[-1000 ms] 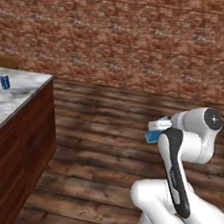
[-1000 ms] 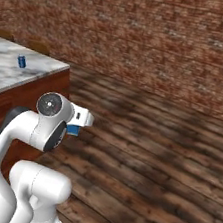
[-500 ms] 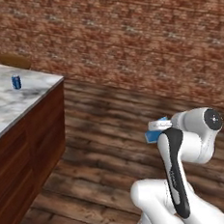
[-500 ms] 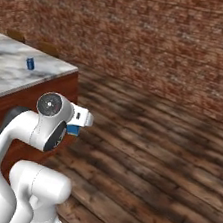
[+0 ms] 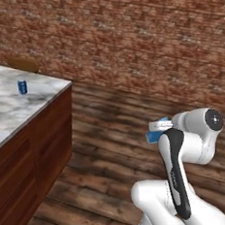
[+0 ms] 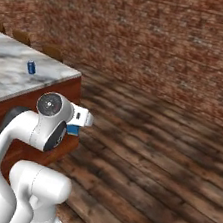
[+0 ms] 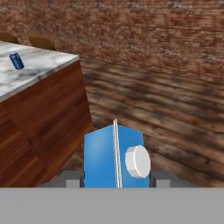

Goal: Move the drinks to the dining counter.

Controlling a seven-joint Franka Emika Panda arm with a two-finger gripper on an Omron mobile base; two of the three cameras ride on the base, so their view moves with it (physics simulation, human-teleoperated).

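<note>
My gripper [image 7: 114, 178] is shut on a blue carton [image 7: 114, 156] with a white cap, its top facing the hand camera. In the base views the carton [image 5: 154, 136] [image 6: 73, 129] peeks out from the white hand, held well above the wooden floor. A blue-and-white can [image 5: 22, 87] [image 6: 31, 67] [image 7: 16, 60] stands upright on a grey-white veined marble counter [image 5: 6, 119] [image 6: 7, 80] [image 7: 30, 72] with a reddish-brown wood base, off to the left of the carton. No sink shows on this part of the counter.
A red brick wall [image 5: 141, 39] runs across the back. Dark wood plank floor [image 6: 154, 175] spreads to the right of the counter. Brown chair backs [image 6: 51, 51] [image 7: 41, 41] rise behind the counter's far edge.
The whole scene has shifted right in the views, so the base has moved; the counter and can appear larger and nearer. The carton stays in the gripper.
</note>
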